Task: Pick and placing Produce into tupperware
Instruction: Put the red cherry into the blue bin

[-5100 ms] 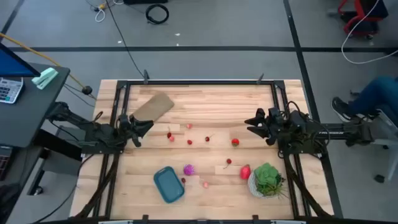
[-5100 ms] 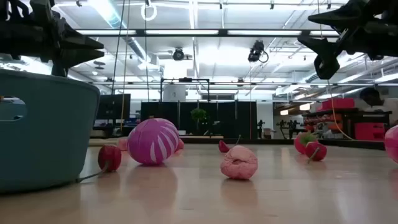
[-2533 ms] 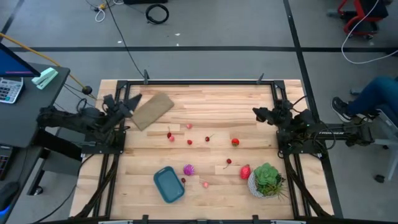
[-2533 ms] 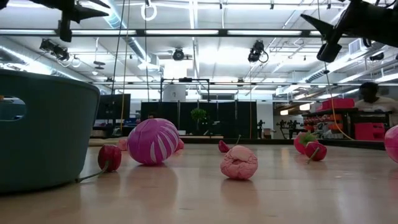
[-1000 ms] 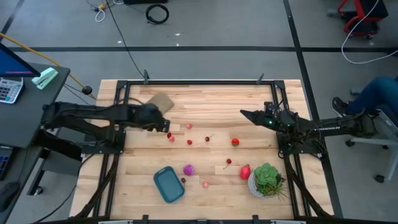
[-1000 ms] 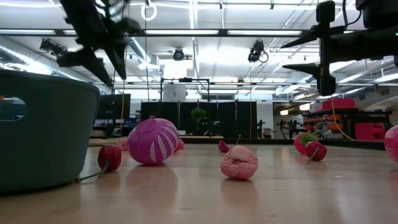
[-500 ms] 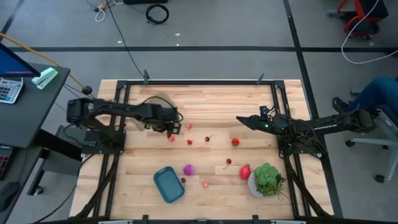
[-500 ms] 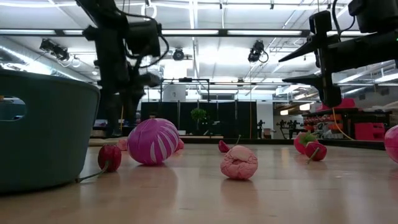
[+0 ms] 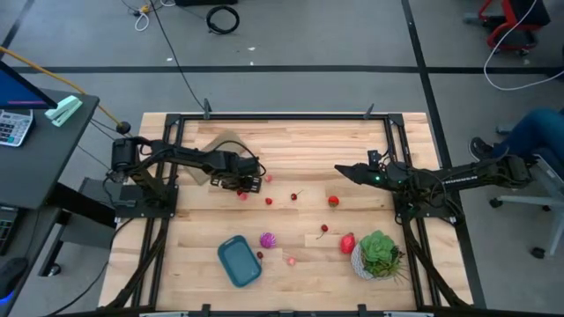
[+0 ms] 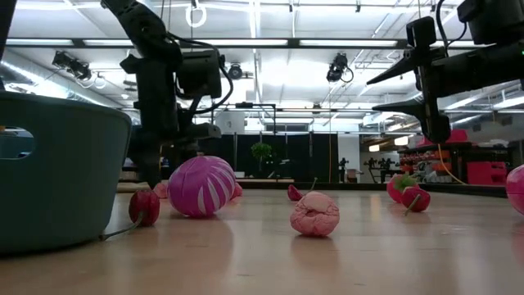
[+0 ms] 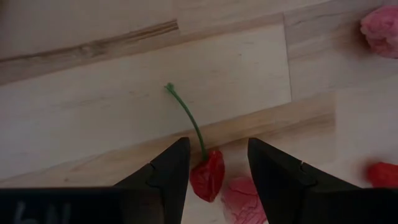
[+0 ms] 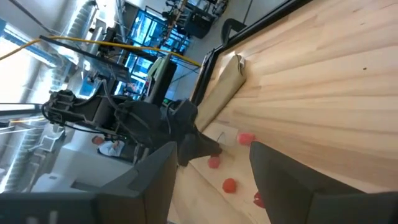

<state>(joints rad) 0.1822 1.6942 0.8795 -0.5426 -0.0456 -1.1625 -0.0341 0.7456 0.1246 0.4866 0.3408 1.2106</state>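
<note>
Red cherry [image 11: 208, 179] with a green stem lies between the left gripper's [image 11: 213, 163] spread fingers, at the left-centre of the overhead view; right gripper [image 9: 340, 168] hovers open.

- Teal tupperware [image 10: 57, 172], low view: cut off by the left edge; only one wall and a handle recess show, interior hidden.
- Pink item [image 10: 517, 188], low view: cut by the right edge; kind cannot be told.
- Small pieces behind the magenta striped ball [image 10: 201, 186], low view: partly hidden by it.
- Red cherry [image 11: 207, 180], left wrist view: lower part sits between the left gripper [image 11: 215, 167] fingers; contact cannot be told.
- Pale pink piece [image 11: 242, 199], same view: cut by the bottom edge.
- Pink piece [image 11: 380, 30] and red piece [image 11: 382, 174]: cut by the right edge.
- Tan flat piece [image 9: 208, 145], high view: partly covered by the left arm.
- Red pieces [image 12: 245, 139], right wrist view: too small to identify.
</note>
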